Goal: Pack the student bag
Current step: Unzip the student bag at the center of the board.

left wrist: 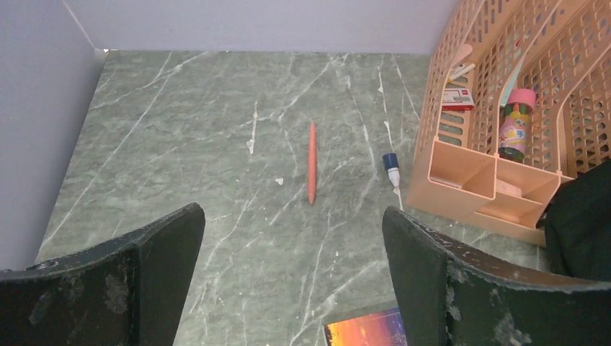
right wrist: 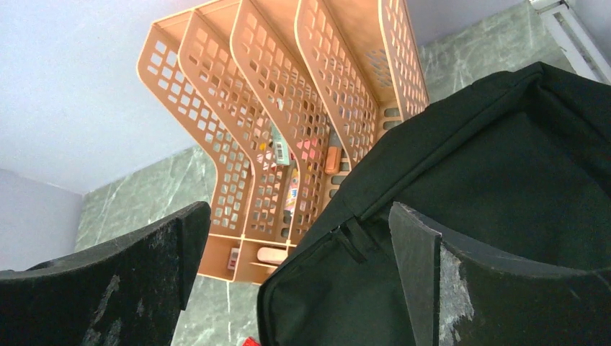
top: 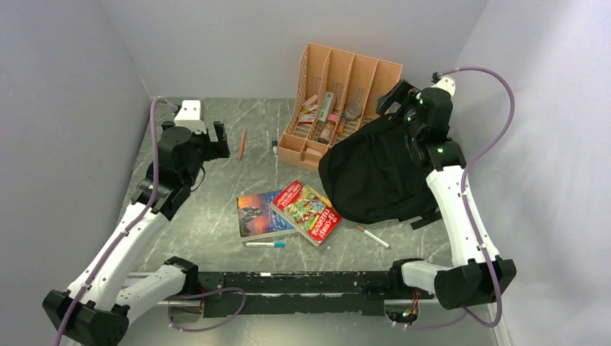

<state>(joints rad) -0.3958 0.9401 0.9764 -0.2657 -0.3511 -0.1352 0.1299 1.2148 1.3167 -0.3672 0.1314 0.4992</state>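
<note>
The black student bag [top: 375, 173] lies closed on the right of the table and fills the lower right of the right wrist view [right wrist: 461, 238]. My right gripper [top: 396, 97] hangs open above the bag's far end, its jaws wide apart [right wrist: 299, 281] over a zip pull, holding nothing. My left gripper [top: 216, 140] is open and empty at the far left, above bare table [left wrist: 292, 281]. Two books lie mid-table: a sunset-cover one [top: 259, 213] and a red one [top: 306, 211] overlapping it. An orange pen [top: 242, 143] lies ahead of the left gripper [left wrist: 311, 162].
An orange slotted organizer [top: 346, 101] holding small items stands at the back, touching the bag. A blue-capped pen [top: 264, 244] and a white pen [top: 373, 236] lie near the front. A small blue-capped tube [left wrist: 391, 167] lies beside the organizer. Grey walls close three sides.
</note>
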